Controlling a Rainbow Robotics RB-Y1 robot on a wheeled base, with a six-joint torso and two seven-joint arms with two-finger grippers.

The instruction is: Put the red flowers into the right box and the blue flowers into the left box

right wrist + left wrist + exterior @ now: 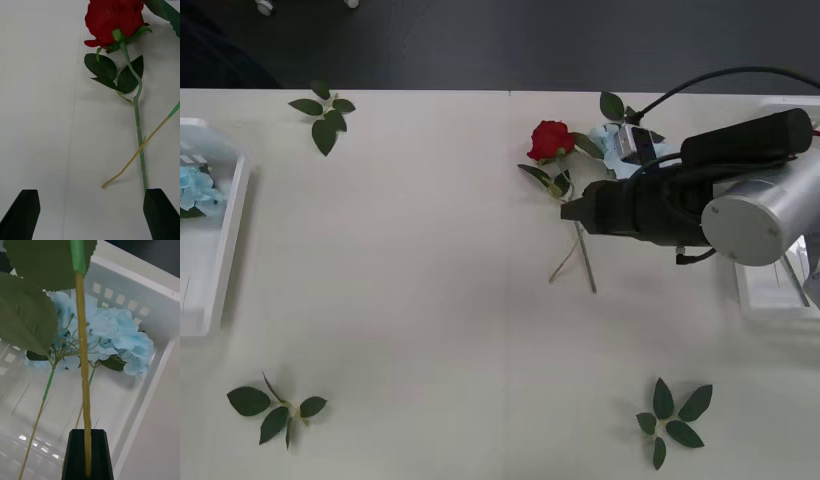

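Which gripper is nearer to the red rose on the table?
Right. The right gripper hovers open at the red rose's stem end; the left gripper is over the left box, clamping a blue flower stem.

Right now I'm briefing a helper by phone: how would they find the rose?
Look at the table's far right part, just ahead of the right gripper, open. The red flower lies there, its stem crossing a yellowish one; beside it is a pale blue flower.

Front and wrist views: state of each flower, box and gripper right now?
red rose: lying loose on the table, not in a box
blue flower: on the table beside the rose, partly hidden by the right arm
left box: holds blue flowers
right box: mostly hidden, contents unclear
right gripper: jaws open, over the rose stem
left gripper: jaws shut on a blue flower stem, above the left box
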